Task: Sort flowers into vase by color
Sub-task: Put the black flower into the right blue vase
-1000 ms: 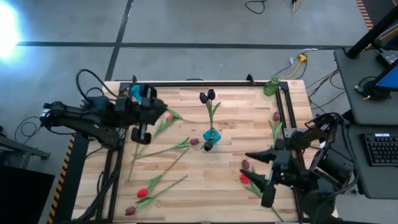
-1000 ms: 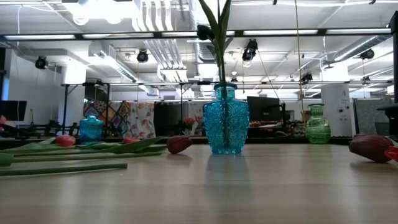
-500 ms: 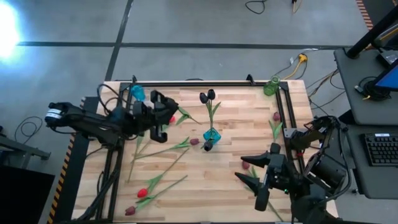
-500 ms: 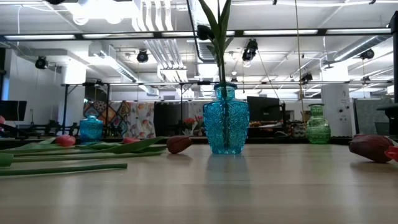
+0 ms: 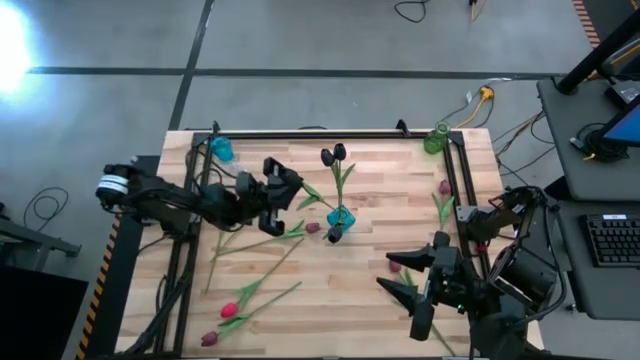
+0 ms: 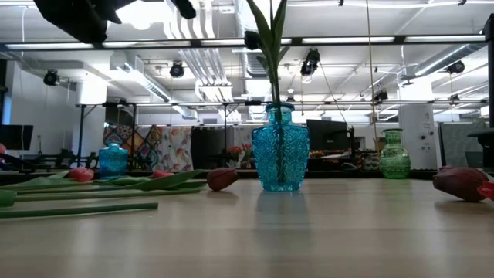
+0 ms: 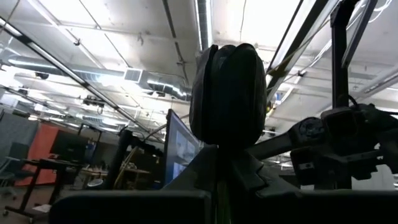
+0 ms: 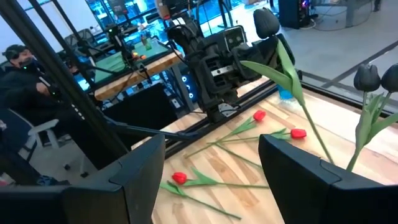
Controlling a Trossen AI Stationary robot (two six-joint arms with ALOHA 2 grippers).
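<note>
Center of table point(image 5: 380, 210): vase point(image 5: 339, 216) with three tulips point(image 5: 334, 156) in it, two heads toward far edge, one toward near edge. Second vase point(image 5: 221, 149) at far left corner, third vase point(image 5: 436, 140) at far right corner. Left gripper point(image 5: 283, 186) just left of center vase, holding a tulip point(image 7: 227, 93) above the table. Loose tulips point(image 5: 245, 295) lie left and near-left of center vase. Right gripper point(image 5: 412, 286) over near right part, more tulips point(image 5: 394, 266) beside it; one point(image 5: 444, 190) along right edge.
</note>
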